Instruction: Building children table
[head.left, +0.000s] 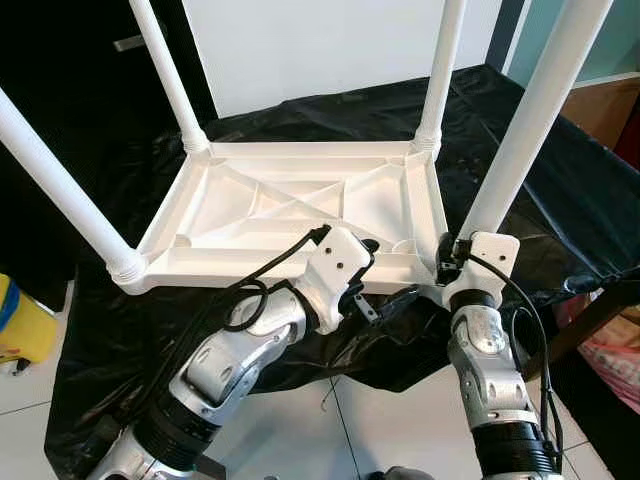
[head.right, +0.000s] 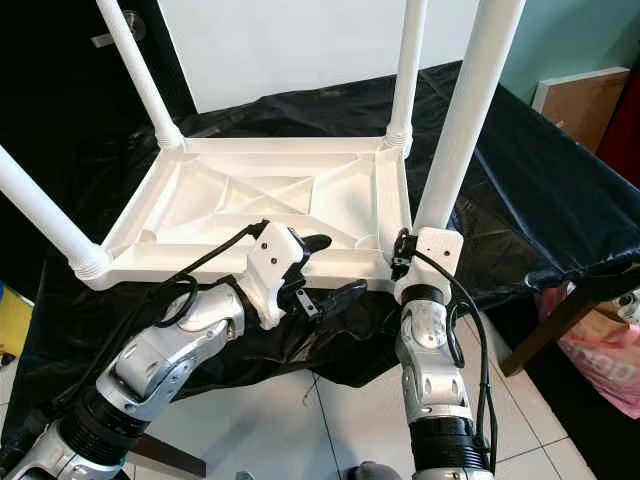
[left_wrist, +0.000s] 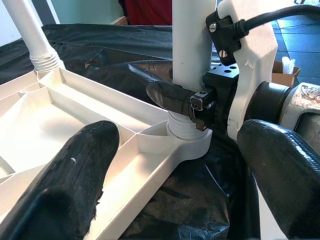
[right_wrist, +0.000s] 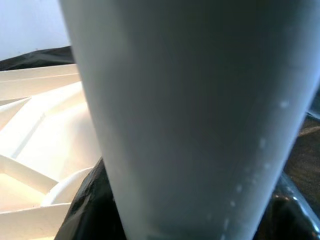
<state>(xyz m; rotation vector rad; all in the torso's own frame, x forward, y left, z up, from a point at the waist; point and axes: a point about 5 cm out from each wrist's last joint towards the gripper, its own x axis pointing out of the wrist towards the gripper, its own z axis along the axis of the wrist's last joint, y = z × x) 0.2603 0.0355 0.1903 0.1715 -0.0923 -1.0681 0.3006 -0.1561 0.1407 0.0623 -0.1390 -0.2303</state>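
The inverted white plastic tabletop (head.left: 300, 215) lies centre frame on black sheeting (head.left: 560, 200). The right gripper (left_wrist: 182, 100) is clamped around the near-right white tubular leg (head.left: 530, 120) at its socket; the left gripper (head.left: 385, 290), fingers apart, hovers by the near rim. Judged step: seating this last leg, which next calls for twisting it fully home.

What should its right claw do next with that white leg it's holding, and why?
Probably keep twisting the near right leg into its corner socket. The right claw is clamped round the leg's base just above the upturned tabletop, and the left claw hangs open at the near edge, perhaps to steady it.

A black plastic sheet (head.left: 540, 190) covers the low surface, with the upturned white table (head.left: 290, 215) resting on it
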